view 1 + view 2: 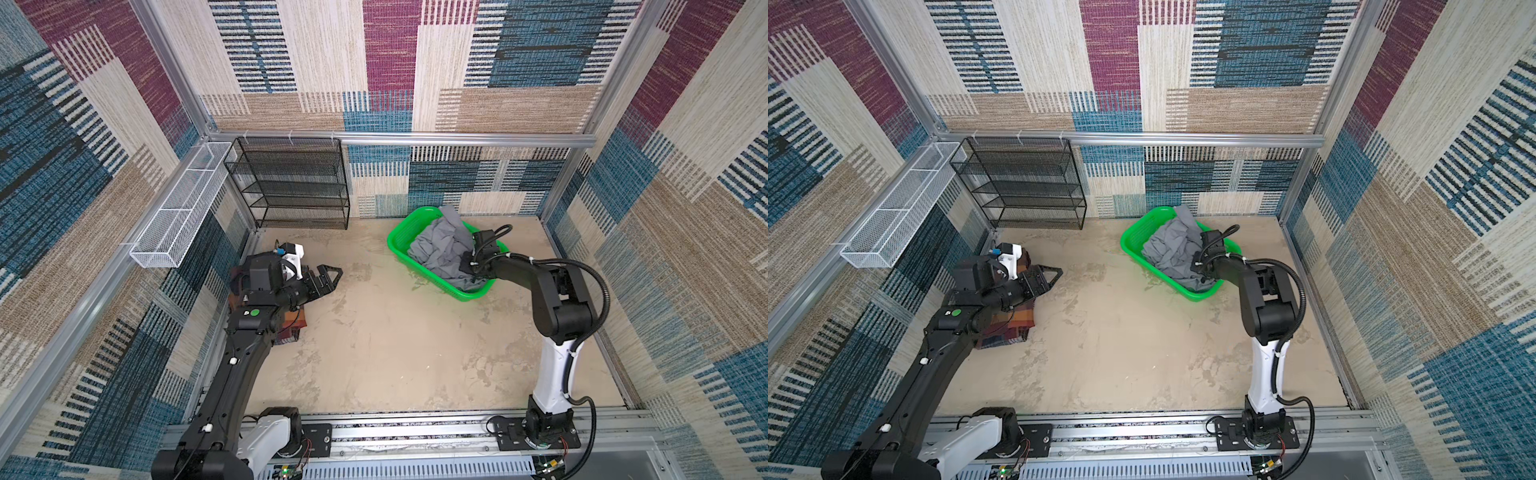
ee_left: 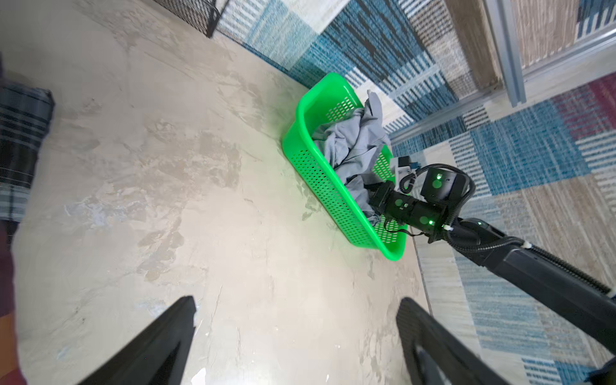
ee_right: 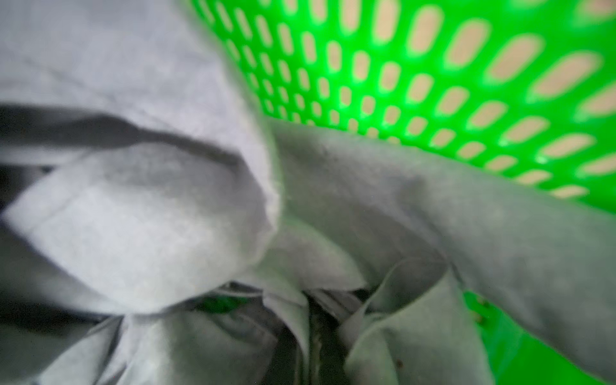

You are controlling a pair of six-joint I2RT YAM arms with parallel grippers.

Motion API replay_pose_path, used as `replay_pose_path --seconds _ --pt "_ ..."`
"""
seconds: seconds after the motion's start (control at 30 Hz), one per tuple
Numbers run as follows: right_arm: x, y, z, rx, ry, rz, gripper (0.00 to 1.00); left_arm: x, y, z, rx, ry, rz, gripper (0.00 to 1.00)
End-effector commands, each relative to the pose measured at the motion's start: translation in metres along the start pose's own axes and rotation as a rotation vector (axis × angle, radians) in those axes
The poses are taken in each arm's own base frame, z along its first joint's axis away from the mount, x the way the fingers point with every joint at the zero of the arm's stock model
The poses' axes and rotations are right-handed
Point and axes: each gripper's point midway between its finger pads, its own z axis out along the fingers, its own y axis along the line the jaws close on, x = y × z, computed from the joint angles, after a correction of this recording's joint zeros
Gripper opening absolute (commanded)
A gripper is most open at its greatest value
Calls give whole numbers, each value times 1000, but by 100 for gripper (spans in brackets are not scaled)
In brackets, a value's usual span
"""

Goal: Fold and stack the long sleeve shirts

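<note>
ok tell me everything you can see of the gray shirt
The gray shirt is plain soft cloth, crumpled in an unfolded heap inside the basket. One part sticks up above the far rim. The right gripper is buried in its folds, shut, apparently pinching cloth. No label or buttons show.

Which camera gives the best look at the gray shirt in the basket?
The left wrist view: the gray shirt lies crumpled in the green basket, mostly visible. Both top views show it smaller, partly covered by the right arm. The right wrist view gives only a blurred close-up of its folds.
</note>
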Motion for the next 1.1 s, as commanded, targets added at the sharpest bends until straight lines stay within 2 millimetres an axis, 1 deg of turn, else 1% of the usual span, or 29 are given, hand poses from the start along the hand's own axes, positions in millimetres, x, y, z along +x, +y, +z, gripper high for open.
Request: replay_pose_path --seconds 0.0,0.03,0.07,0.17,0.23,0.27,0.33,0.4,0.47,0.5,0.6,0.67,0.7,0.77,0.83,0.87,0.97,1.03,1.07 --pt "1 -46 -16 97 -49 167 0 5 -4 8 -44 19 67 96" --pt "4 -64 -23 119 -63 209 0 8 -8 13 -45 31 81 96" --pt "6 -77 -29 137 -71 245 0 11 -12 16 -42 43 96 96" --pt "13 -110 -49 157 -105 364 0 17 -26 26 -37 79 138 96" --pt "12 -118 -63 155 -139 396 0 16 -32 26 -38 78 161 95" --pt "7 -116 -73 132 -172 399 0 14 -34 25 -40 73 170 96" --pt "-3 -99 -87 44 -197 383 0 9 -38 19 -36 54 190 98" --pt "-14 -83 -103 -17 -216 358 9 5 -40 14 -49 44 212 100" --pt "-24 -68 -120 -38 -240 315 21 3 -40 7 -65 39 234 99" --pt "-29 -59 -129 -47 -258 287 28 3 -40 4 -73 35 244 99" --pt "-37 -37 -157 -60 -315 223 38 2 -38 -7 -99 9 274 99" --pt "-35 -18 -170 -92 -327 178 46 2 -33 -14 -123 -16 284 99" --pt "-31 -5 -175 -110 -321 150 50 2 -31 -17 -132 -28 290 99" --pt "-19 18 -180 -139 -298 95 56 2 -29 -23 -143 -49 299 99" --pt "-1 40 -183 -184 -261 43 62 3 -27 -28 -154 -64 304 99" --pt "7 47 -182 -197 -239 30 63 2 -27 -30 -156 -74 306 99" --pt "36 76 -183 -277 -177 -30 63 1 -27 -32 -162 -83 308 99" --pt "67 96 -178 -337 -98 -69 61 1 -26 -32 -164 -81 307 99" --pt "80 102 -175 -353 -65 -81 60 1 -26 -32 -163 -82 307 99"
